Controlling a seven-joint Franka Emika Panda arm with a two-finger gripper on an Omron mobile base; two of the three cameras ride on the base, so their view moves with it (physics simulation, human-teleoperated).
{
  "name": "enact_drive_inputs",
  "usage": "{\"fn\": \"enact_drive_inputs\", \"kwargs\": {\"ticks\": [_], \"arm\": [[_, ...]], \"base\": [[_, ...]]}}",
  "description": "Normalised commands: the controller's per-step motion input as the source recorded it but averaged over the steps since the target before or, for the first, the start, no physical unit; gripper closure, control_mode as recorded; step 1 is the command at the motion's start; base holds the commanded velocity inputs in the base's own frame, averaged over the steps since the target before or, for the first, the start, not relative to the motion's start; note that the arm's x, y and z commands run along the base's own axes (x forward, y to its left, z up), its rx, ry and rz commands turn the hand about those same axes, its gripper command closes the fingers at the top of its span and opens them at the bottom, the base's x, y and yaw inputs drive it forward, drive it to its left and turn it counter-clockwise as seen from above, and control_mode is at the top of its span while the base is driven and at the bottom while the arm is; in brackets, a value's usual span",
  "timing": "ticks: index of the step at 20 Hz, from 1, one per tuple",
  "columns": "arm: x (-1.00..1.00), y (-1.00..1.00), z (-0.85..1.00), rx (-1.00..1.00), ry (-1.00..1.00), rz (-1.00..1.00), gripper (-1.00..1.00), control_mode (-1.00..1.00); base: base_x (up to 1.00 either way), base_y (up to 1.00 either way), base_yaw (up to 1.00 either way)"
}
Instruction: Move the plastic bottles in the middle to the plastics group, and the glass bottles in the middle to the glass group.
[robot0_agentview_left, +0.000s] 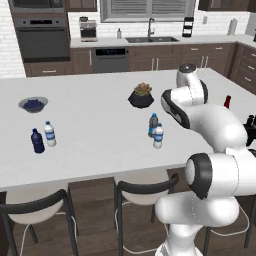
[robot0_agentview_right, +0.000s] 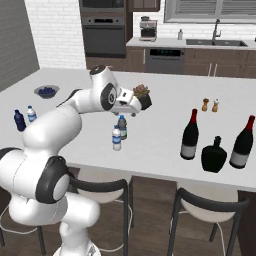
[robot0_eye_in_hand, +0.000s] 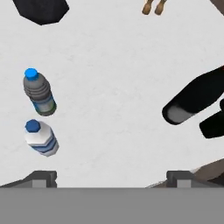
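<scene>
White island counter in a rendered kitchen; dark cabinets, wall oven, sink and window along the back wall. Three dark-framed stools tucked under the near edge.

Middle of counter, a bit in from the near edge: grey-blue bottle and clear bottle, just beside each other, both upright. In the hand view they sit at left, grey-blue bottle above clear bottle. Plant pot behind them toward the far edge.

Left end: navy bottle and blue-capped bottle side by side, near a bowl of blue fruit.

Right end, near edge: squat black bottle between two wine bottles, one to its left, one to its right. Salt and pepper shakers behind them.

Wide bare counter between the middle pair and both ends.

Arm folded, elbow high, hand above the counter beside the middle pair, looking down. Gripper fingers spread wide apart, nothing between them, not touching any bottle.
</scene>
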Motion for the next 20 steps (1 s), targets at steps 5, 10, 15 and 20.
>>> {"fn": "enact_drive_inputs", "kwargs": {"ticks": [5,10,15,20], "arm": [[0.0,0.44,-0.19,0.14,0.0,-0.08,-1.0,-1.0],[0.06,0.4,-0.44,0.13,0.0,-0.02,-1.0,-1.0],[0.18,0.31,-0.42,0.11,0.01,0.0,-1.0,-1.0],[0.22,0.06,-0.25,0.03,0.0,0.0,-1.0,-1.0]], "base": [[0.0,0.0,0.0],[0.0,0.0,0.0],[0.0,0.0,0.0],[0.0,0.0,0.0]]}}
